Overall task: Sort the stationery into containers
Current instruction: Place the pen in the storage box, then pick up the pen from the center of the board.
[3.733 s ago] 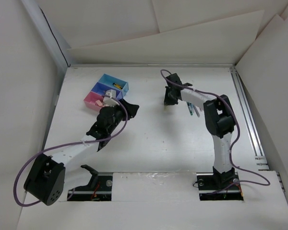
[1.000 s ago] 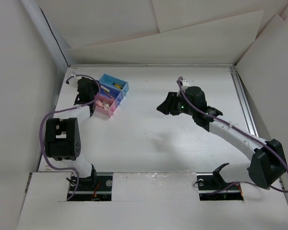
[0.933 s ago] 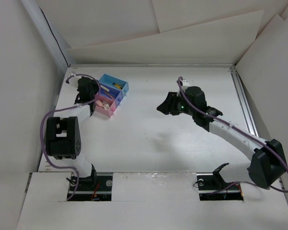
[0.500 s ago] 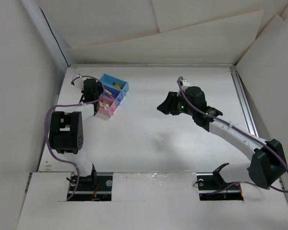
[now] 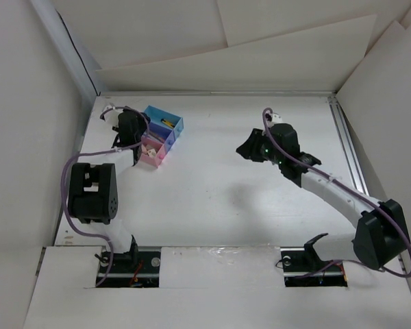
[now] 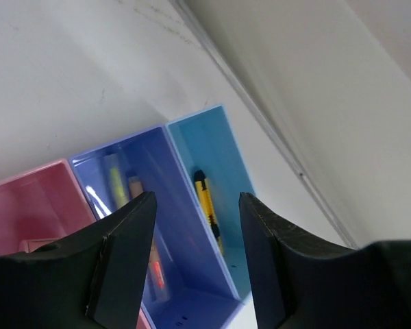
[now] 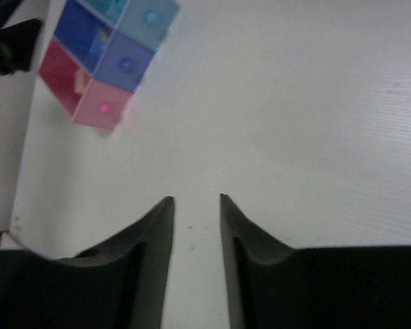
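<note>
Three joined rectangular plastic bins (image 5: 171, 130), light blue, blue-violet and pink, sit at 10 o'clock on the white table (image 5: 212, 205), the row running 1 to 7 o'clock. The left gripper (image 6: 196, 205) hangs above, jaws parted, empty. The right gripper (image 7: 195, 202), open and empty, has shifted toward 3 o'clock since a second ago.

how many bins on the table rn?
3, joined in a row, far left: light-blue bin farthest, blue-violet bin in the middle, pink bin nearest. None looks hidden.
</note>
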Robot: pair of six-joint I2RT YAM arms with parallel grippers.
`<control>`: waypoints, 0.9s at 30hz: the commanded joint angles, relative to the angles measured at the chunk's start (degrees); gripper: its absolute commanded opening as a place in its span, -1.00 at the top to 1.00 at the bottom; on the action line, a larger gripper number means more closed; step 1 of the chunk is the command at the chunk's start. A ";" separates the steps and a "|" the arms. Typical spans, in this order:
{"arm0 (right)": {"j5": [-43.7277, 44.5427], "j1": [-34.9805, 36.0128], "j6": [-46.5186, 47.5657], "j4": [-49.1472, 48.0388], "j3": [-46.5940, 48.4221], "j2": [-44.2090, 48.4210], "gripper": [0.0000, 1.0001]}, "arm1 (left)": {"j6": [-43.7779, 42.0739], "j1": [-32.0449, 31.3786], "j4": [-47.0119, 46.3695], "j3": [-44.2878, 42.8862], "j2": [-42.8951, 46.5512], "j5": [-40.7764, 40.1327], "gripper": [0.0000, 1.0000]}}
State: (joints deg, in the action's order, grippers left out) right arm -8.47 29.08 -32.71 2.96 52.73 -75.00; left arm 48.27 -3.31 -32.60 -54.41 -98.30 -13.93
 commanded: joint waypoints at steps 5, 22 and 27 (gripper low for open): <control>16.63 -7.19 -4.82 4.15 -0.62 0.91 0.89 | -0.19 -3.09 -4.31 4.31 13.12 -0.91 0.09; 7.41 -21.79 -5.52 5.30 -0.61 -14.90 0.10 | -11.18 -33.87 -12.93 23.03 26.31 -5.84 0.11; 7.41 -21.79 -5.52 5.30 0.61 -17.89 0.08 | -12.41 -33.87 -12.40 24.88 29.48 -4.26 0.11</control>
State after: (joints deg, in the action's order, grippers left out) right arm 0.10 7.77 -38.41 9.78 51.66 -91.24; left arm 37.63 -37.39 -41.41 -30.30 -71.55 -19.84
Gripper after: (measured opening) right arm 0.459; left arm 0.447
